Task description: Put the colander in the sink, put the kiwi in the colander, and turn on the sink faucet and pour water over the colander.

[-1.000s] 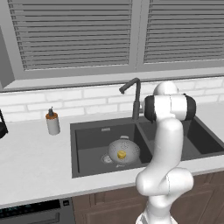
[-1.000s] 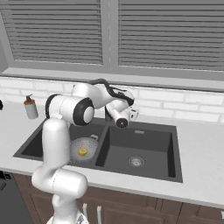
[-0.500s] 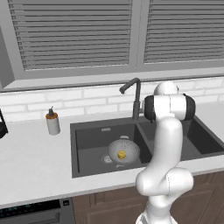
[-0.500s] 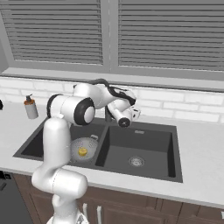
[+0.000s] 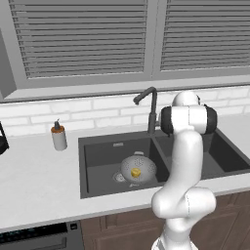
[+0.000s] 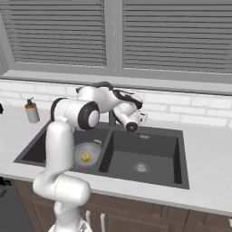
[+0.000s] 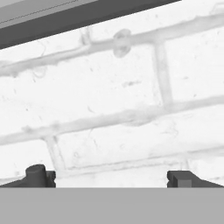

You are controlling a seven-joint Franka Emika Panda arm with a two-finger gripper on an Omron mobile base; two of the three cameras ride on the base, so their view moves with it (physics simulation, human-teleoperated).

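Grey metal colander (image 5: 138, 169) sits in the left basin of the dark sink (image 5: 97, 188), toward the divider between the two basins. Yellow kiwi (image 5: 136, 172) lies inside the bowl, near its middle; from the right base view the same colander (image 6: 88, 153) and kiwi (image 6: 85, 157) show partly behind the white arm.

Faucet (image 5: 147, 103) stands at the back rim of the sink, behind the divider — spout turned toward the left basin.

Gripper (image 6: 139, 118) is held above the back edge of the right basin, just beside the faucet stem and close to the white brick wall (image 6: 190, 113). Whether it touches the faucet cannot be told. In the hand view the two dark fingertips (image 7: 40, 175) stand wide apart at the lower corners with nothing between them — the bricks (image 7: 122, 100) lie straight ahead, a dark window ledge (image 7: 83, 19) across the top.

Soap bottle (image 5: 58, 136) with a brown cap stands on the pale counter (image 5: 34, 180), left of the sink and well apart from it. Closed grey blinds (image 5: 83, 39) cover the window above.
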